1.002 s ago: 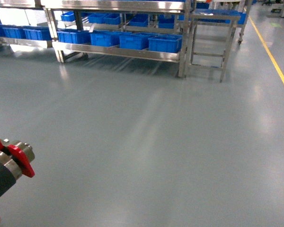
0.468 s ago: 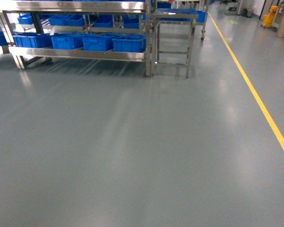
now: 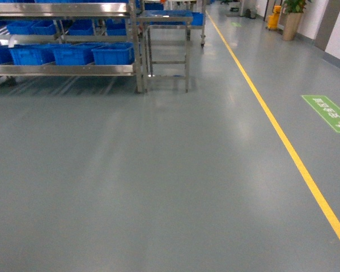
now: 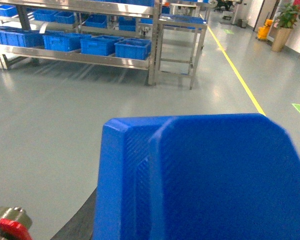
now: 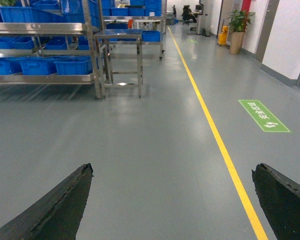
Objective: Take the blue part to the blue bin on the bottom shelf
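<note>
The blue part (image 4: 205, 175) fills the lower left wrist view, a large moulded piece with a smooth face. My left gripper (image 4: 155, 225) is shut on it, and only one dark finger (image 4: 82, 220) shows beside its left edge. The bottom shelf (image 3: 62, 70) is a shiny steel rail at the head view's upper left, carrying several blue bins (image 3: 73, 54). It also shows far off as the bottom shelf (image 4: 75, 56) and the bottom shelf (image 5: 40, 78). My right gripper (image 5: 172, 169) is open over bare grey floor with nothing between its fingers. Neither gripper appears in the head view.
A small steel stand (image 3: 167, 51) adjoins the rack's right end. A yellow floor line (image 3: 283, 141) runs down the aisle, with a green floor sign (image 3: 327, 112) to its right. A potted plant (image 3: 292, 17) and a yellow bucket (image 3: 273, 20) stand far back.
The head view has swung right: the rack slid to the left edge, the green sign came into view, and the red-and-metal arm joint left the lower left corner.
</note>
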You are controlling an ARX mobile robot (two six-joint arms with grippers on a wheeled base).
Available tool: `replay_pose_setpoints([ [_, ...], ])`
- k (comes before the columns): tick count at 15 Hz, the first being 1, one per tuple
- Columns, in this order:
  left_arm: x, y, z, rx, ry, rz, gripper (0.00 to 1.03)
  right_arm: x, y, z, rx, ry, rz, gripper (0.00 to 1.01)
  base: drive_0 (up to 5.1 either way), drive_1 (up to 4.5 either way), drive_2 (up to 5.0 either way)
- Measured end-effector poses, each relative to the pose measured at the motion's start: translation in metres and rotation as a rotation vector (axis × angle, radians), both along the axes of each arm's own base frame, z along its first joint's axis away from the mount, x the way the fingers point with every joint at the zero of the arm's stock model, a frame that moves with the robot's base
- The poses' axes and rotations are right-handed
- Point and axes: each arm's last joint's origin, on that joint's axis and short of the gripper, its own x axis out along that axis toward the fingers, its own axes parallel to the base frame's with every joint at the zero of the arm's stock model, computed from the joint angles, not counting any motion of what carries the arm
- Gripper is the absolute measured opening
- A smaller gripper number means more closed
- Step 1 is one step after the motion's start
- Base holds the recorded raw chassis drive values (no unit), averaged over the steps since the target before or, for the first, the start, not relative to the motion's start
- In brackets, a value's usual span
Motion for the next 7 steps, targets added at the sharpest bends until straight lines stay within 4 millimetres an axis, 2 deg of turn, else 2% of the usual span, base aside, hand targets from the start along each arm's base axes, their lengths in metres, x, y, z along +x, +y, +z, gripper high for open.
replay_pose_setpoints([
  [5,-0.0005,-0.0003,0.0009,0.000,-0.012,-0.003,0.44,0.0000,0.0000,0.0002,0.000,-0.002,0.000,0.98,-1.6,-1.61,-1.6],
  [7,-0.0002,-0.0002,0.0003,0.000,-0.006,-0.002,0.44,0.0000,0.0000,0.0001,0.000,-0.002,0.000,0.98,-0.1,4.14,-4.3],
])
